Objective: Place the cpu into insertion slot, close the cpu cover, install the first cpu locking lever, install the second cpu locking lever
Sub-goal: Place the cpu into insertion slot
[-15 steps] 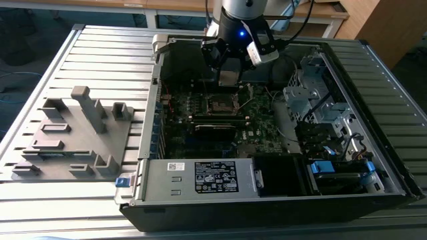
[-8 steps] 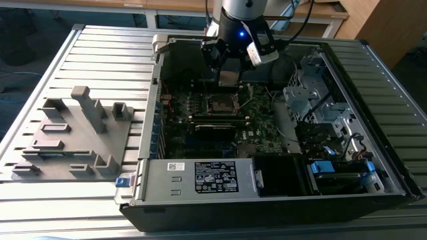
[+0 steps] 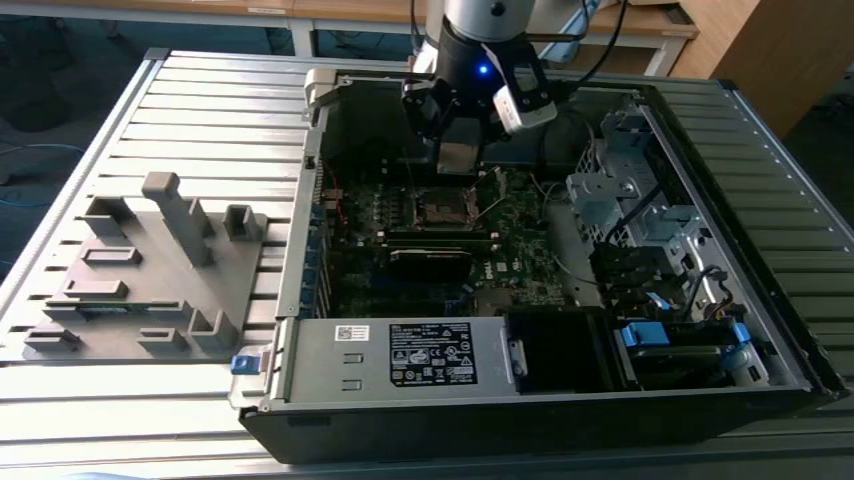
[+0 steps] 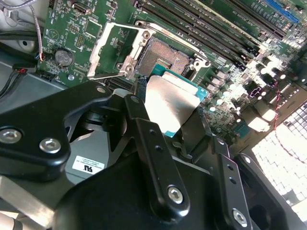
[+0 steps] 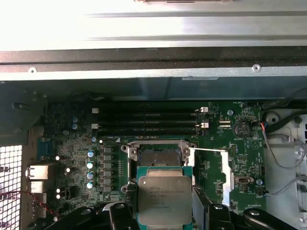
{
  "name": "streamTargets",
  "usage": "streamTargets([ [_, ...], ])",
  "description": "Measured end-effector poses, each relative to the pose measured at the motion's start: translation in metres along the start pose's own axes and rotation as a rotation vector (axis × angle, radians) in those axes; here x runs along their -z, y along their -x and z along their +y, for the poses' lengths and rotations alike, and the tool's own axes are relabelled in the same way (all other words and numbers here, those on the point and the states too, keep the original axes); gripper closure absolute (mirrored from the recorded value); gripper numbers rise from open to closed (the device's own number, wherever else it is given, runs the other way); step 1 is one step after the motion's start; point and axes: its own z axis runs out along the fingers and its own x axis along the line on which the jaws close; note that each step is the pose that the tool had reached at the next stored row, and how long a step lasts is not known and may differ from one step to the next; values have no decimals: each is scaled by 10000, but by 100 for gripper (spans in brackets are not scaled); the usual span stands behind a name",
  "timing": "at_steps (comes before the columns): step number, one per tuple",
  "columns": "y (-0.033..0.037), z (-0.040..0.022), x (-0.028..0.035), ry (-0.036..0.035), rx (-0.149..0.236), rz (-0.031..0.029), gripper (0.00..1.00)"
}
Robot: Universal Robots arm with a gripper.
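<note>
The hand [image 4: 169, 112] is closed on the cpu [image 5: 164, 196]. It grips the cpu by two opposite edges, and the silvery face shows. The cpu hangs close to the insertion slot [image 5: 158, 155], which has nothing in it. The cpu cover [image 4: 100, 48] is flipped open right beside the slot. The slot is on a green motherboard [image 5: 220, 139] in an open computer case [image 3: 534, 430] on the bench [image 3: 200, 100].

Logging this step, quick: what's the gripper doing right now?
Gripper: closed, holding the chip by its edges, close to the uncovered socket.
</note>
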Motion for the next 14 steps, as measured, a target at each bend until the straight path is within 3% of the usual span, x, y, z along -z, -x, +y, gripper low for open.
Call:
streamTargets([
  [14,0,-3,-33,-2,0,1,46],
])
